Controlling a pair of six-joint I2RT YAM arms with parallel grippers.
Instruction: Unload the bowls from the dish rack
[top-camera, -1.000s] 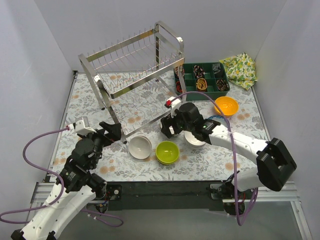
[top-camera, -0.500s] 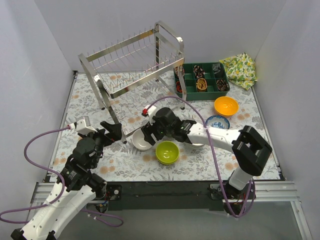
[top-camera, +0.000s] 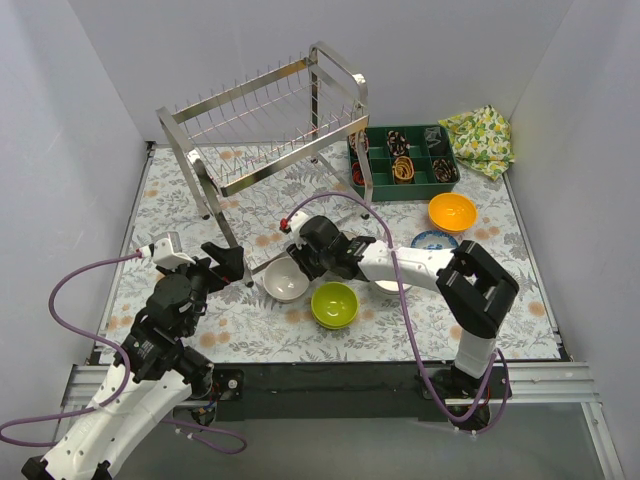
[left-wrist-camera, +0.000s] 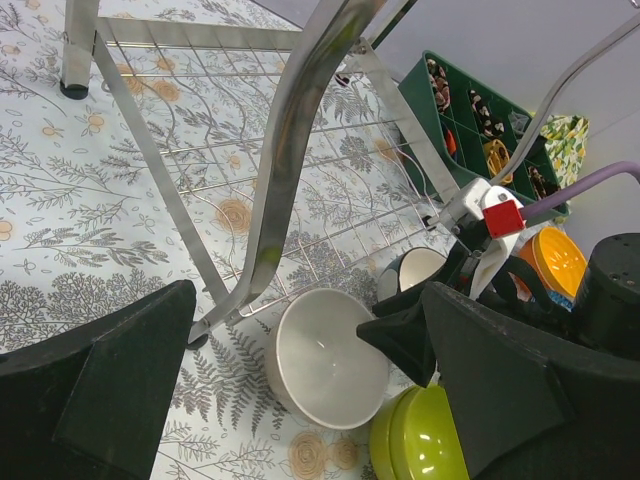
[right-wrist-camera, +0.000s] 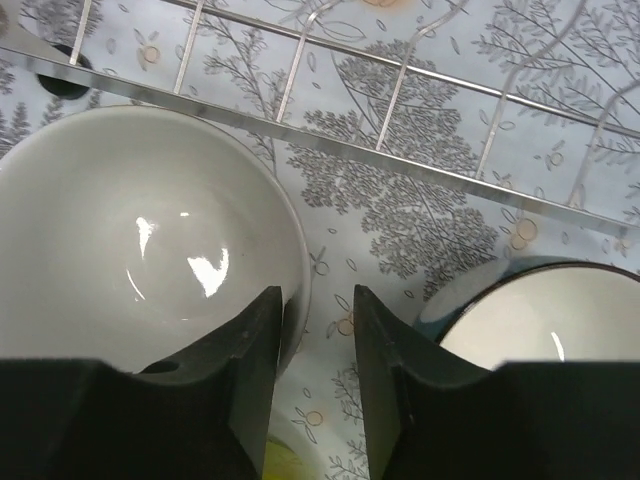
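The steel dish rack (top-camera: 270, 125) stands at the back, and I see no bowl on its tiers. A white bowl (top-camera: 283, 283) sits upright by the rack's front leg, with a lime green bowl (top-camera: 335, 304) beside it. My right gripper (top-camera: 299, 264) is at the white bowl (right-wrist-camera: 130, 250). The right gripper (right-wrist-camera: 318, 300) straddles its rim, one finger inside, one outside, with a gap left. A blue-rimmed bowl (right-wrist-camera: 540, 320) lies to its right. Farther right are a patterned bowl (top-camera: 436, 241) and an orange bowl (top-camera: 452, 212). My left gripper (left-wrist-camera: 300, 400) hangs wide open to the left of the white bowl (left-wrist-camera: 325, 355).
A dark green compartment tray (top-camera: 403, 160) stands at the back right, with a lemon-print cloth (top-camera: 480, 138) beyond it. The rack's slanted leg (left-wrist-camera: 290, 170) and low wire shelf (right-wrist-camera: 400, 90) run close behind the white bowl. Walls close in on three sides.
My right arm has swung left from the blue-rimmed bowl to the white bowl's rim, and its jaws have narrowed. The left arm has not moved.
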